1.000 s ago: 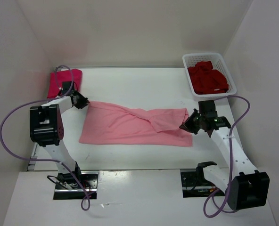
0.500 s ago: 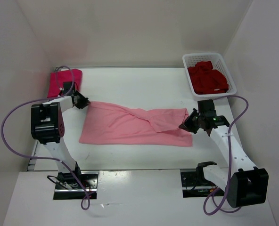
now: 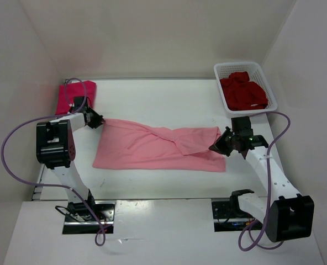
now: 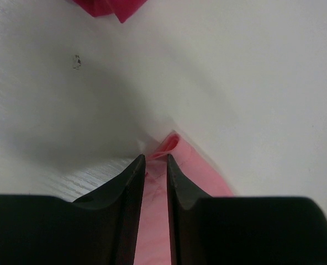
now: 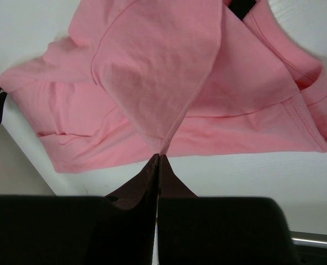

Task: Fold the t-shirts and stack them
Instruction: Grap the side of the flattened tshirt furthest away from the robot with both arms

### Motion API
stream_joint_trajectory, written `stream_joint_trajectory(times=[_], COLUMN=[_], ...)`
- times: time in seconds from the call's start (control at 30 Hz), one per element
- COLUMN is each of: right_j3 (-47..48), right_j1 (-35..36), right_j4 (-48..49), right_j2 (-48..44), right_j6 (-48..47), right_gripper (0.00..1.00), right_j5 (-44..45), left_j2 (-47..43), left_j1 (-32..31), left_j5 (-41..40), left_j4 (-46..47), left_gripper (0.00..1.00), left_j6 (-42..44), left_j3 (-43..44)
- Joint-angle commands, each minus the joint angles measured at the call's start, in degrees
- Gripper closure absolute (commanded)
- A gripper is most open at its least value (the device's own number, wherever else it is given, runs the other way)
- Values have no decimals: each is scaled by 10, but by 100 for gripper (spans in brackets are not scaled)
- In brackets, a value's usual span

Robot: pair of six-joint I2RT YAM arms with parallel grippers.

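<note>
The magenta shirt (image 3: pixel 69 97) sits seemingly folded far left, the crimson shirt (image 3: pixel 242 94) is bunched in the basket (image 3: pixel 245 65) far right, and the light pink shirt (image 3: pixel 152 148) lies mid-bench (image 3: pixel 152 102), unfolded, its ends between the slightly open left fingers (image 4: pixel 131 187) and closed right fingers (image 5: pixel 147 182).

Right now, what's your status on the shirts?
Left gripper slightly open at light pink t-shirt, left corner; right gripper shut on its right edge. Shirt spread, twisted mid-span. Magenta t-shirt far left, crimson t-shirt in basket; nothing in the way.
</note>
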Motion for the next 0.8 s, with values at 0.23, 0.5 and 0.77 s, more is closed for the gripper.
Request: stream_joint_trajectory(times=[0.23, 0.5, 0.77], right_j3=[-7, -7, -7], right_j1=[-3, -3, -3], right_j4=[32, 42, 42], right_j2=[16, 27, 32], right_j6=[-3, -3, -3], right_gripper=[100, 100, 100], right_j5=[-4, -4, -4], left_j2=[6, 1, 1], left_j1=[4, 4, 4], left_j5=[2, -4, -4], left_j4=[2, 2, -4], left_gripper=[64, 72, 88], left_j6=[16, 16, 16], left_j3=[-5, -10, 7])
